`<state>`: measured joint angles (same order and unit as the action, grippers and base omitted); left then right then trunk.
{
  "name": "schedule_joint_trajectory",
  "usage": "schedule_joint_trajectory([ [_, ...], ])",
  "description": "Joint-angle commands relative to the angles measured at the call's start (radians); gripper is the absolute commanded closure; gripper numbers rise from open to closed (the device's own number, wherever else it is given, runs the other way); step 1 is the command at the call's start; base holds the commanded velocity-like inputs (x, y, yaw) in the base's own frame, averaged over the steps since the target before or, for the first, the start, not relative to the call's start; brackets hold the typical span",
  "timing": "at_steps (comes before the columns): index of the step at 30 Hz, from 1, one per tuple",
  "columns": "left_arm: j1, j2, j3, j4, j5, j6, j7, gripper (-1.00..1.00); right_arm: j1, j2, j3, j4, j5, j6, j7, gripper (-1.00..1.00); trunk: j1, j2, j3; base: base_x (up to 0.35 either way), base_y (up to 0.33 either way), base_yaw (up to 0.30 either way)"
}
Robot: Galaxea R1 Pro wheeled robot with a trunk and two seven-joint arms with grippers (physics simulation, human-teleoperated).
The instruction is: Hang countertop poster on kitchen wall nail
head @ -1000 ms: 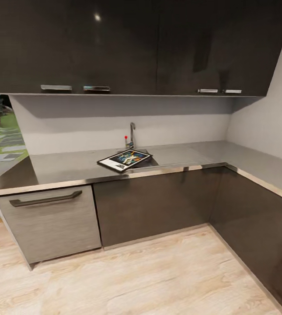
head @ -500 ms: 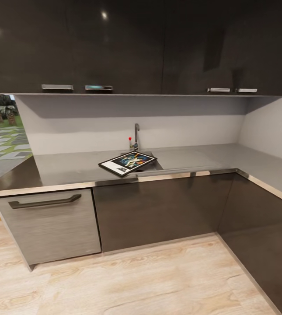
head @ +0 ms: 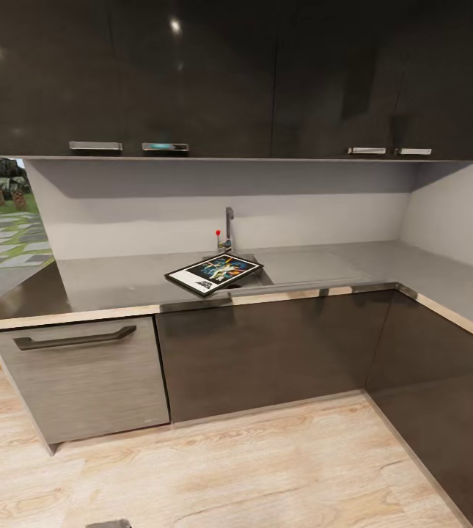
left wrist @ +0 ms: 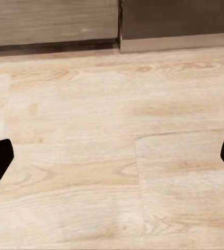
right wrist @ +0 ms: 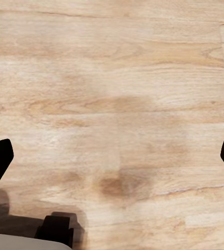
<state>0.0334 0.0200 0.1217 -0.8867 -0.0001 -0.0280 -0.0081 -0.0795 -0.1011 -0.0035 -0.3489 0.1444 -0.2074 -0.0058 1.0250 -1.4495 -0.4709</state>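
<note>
both grippers (left wrist: 112,156) wide open, empty. poster (head: 214,273) looks thin, stiff, light; i'd pinch the edge overhanging sink (head: 262,277).

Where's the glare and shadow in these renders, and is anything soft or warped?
Head view: specular spots on the glossy upper cabinets, a shadow band beneath them, wide-angle bowing, poster art slightly soft. Right wrist view: dark shadow blotches on the wood floor. Left wrist view: even light, no glare.

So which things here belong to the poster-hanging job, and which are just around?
Job:
poster, lying partly over the sink edge
countertop
left tool and right tool, both open over the floor

Just around:
tap
sink
drawer handle
</note>
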Motion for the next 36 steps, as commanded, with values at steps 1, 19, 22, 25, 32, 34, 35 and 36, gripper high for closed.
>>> schedule_joint_trajectory([
  [1,0.0,0.0,0.0,-0.033,0.0,0.024,-0.001,-1.0,-0.001,0.0,-0.001,0.001,0.007,-0.003,-0.001,-1.0,0.0,0.0,-0.001,0.0,0.0,0.0],
  [19,-0.245,-0.149,-0.075,-0.657,0.003,0.679,-0.002,-1.0,0.0,-0.002,-0.001,0.0,0.009,-0.003,-0.002,-1.0,0.0,0.0,-0.001,0.0,0.0,0.0],
  [22,-0.354,-0.171,-0.09,-0.66,0.003,0.758,-0.001,-1.0,0.0,-0.003,-0.001,0.0,0.009,-0.003,-0.003,-1.0,0.0,0.0,-0.001,0.0,0.0,0.0],
  [25,-0.526,-0.194,-0.1,-0.64,0.002,0.86,0.002,-1.0,0.0,-0.006,-0.001,-0.001,0.009,-0.004,-0.004,-1.0,0.0,0.0,-0.001,0.0,0.0,0.0],
  [32,-0.991,-0.194,-0.105,-0.288,0.0,0.95,0.009,-1.0,0.0,-0.031,-0.031,-0.051,0.003,-0.095,-0.003,-1.0,0.0,0.0,-0.001,0.0,0.0,0.0],
  [34,-1.056,-0.194,-0.104,-0.21,0.0,0.951,0.01,-1.0,0.0,-0.034,-0.065,-0.058,0.002,-0.127,-0.001,-1.0,0.0,0.0,-0.001,0.0,0.0,0.0],
  [35,-1.086,-0.194,-0.103,-0.172,0.0,0.95,0.011,-1.0,0.001,-0.035,-0.083,-0.061,0.002,-0.141,0.0,-1.0,0.0,0.0,-0.001,0.0,0.0,0.0],
  [36,-1.115,-0.194,-0.103,-0.134,0.0,0.948,0.012,-1.0,0.002,-0.035,-0.101,-0.066,0.001,-0.153,0.001,-1.0,0.0,0.0,-0.001,0.0,0.0,0.0],
])
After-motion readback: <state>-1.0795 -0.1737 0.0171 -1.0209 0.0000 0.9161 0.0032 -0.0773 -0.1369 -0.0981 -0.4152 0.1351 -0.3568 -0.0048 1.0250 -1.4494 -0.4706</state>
